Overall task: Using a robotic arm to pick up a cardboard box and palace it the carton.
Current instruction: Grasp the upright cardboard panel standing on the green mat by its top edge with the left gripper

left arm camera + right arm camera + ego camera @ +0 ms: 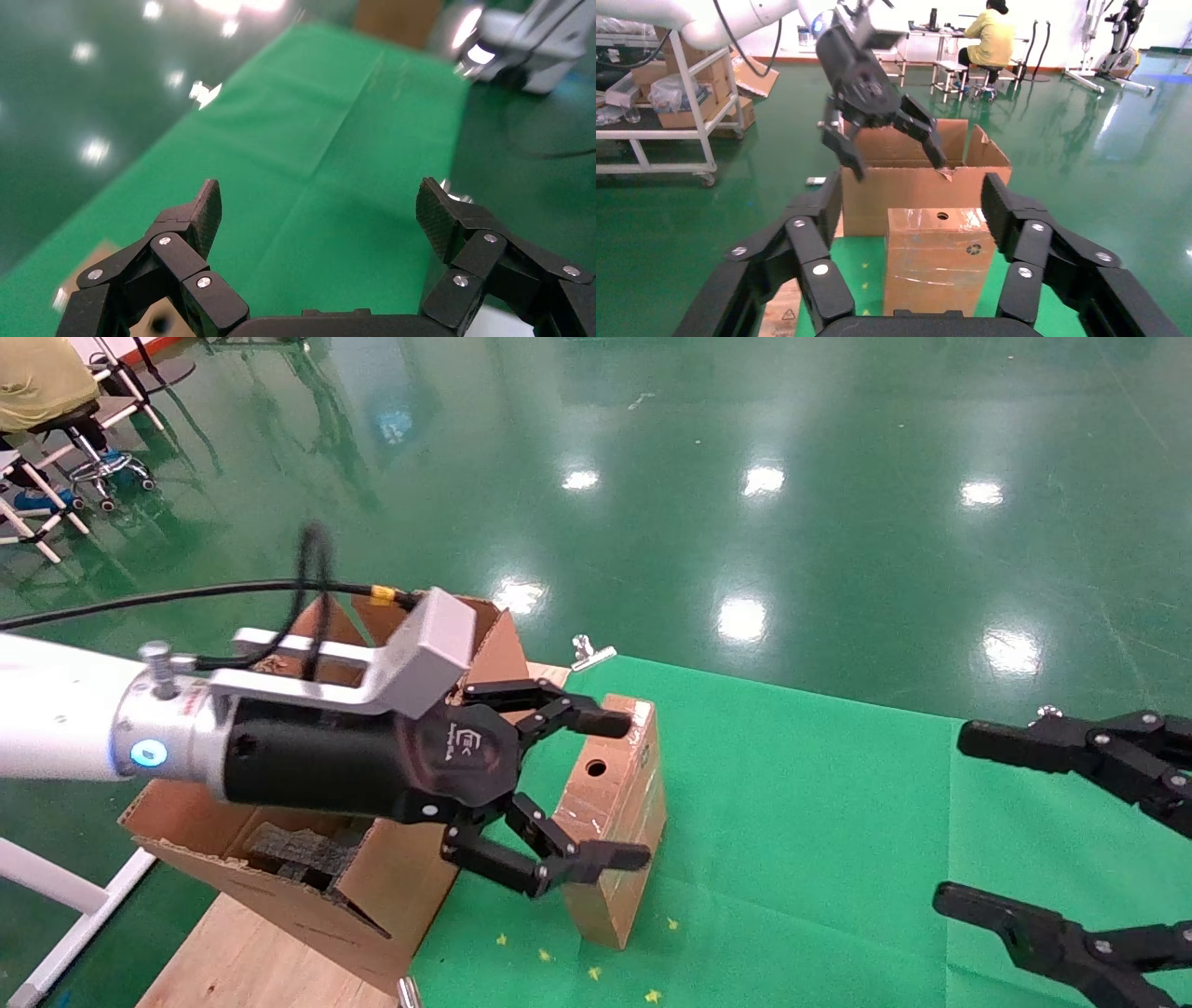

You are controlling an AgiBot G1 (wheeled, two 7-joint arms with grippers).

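The cardboard box (pixel 615 794), small, brown and taped, stands on the green cloth (pixel 838 822) with its round hole facing up. The robotic arm, my left one, holds its gripper (pixel 615 789) open a little above the box without touching it. The carton (pixel 279 887), with raised flaps and black foam (pixel 298 854) inside, stands just left of the box. In the right wrist view the box (pixel 938 270) stands in front of the carton (pixel 877 196), with the left gripper (pixel 895 161) above them. In the left wrist view the left gripper (pixel 320 210) is open and empty. My right gripper (pixel 978 822) is open at the right edge.
A silver clip (pixel 593 654) lies at the cloth's far edge. Bare wooden tabletop (pixel 233 943) shows under the carton. The right wrist view shows a shelf cart (pixel 673 105) on the green floor and a seated person (pixel 993 35) at a desk far behind.
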